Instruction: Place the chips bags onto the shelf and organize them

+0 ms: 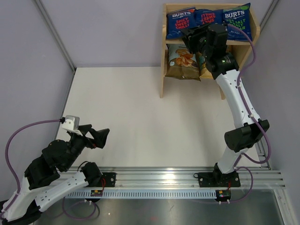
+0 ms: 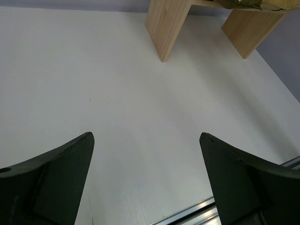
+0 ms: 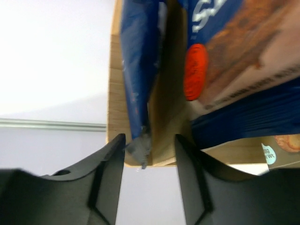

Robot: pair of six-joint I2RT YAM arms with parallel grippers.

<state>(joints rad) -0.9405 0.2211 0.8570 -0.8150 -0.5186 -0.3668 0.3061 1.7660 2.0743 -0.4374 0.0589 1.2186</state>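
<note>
The shelf [image 1: 162, 79] stands at the far right of the desk [image 1: 140, 117]. Three dark-blue BURTS bags [image 1: 180, 22] fill its top tier, and a tan-and-teal bag [image 1: 183, 61] stands below. The right pincer [image 1: 193, 36] is at the middle bag, and the left pincer [image 1: 101, 137] hovers near left.

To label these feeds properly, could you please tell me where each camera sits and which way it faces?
Top external: above and behind the bases, looking down over the table toward the shelf; left arm and right arm show.
Left wrist: low above the table, facing the shelf's legs; the open left claw frames the bottom.
Right wrist: right at the shelf, facing a dark-blue bag edge-on between the right claw's tips.
Shared: all three show the shelf.
</note>
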